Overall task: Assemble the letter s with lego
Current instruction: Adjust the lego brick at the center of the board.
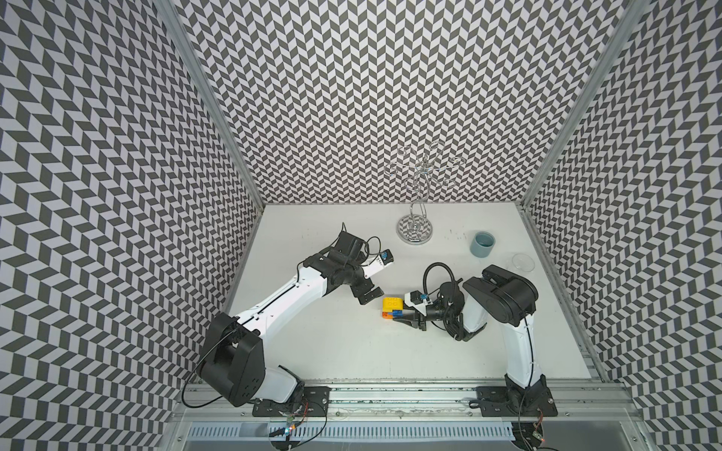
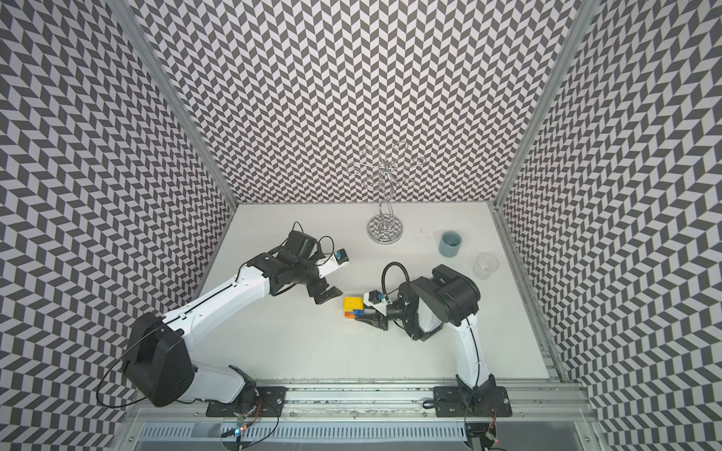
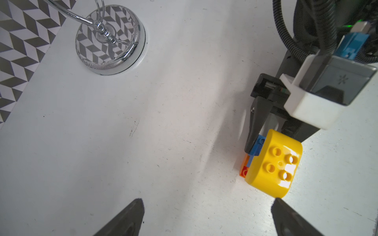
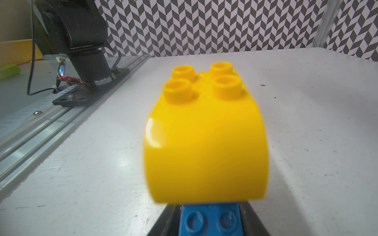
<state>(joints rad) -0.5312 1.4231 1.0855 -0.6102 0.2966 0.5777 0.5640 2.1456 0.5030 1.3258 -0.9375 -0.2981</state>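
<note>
The right tool pinches the blue brick of the letter s, which sits on the desk right at that tool's tips, with its yellow brick on top and an orange brick below. The left tool is spread wide, just beside the yellow brick, on the far side from the right tool.
</note>
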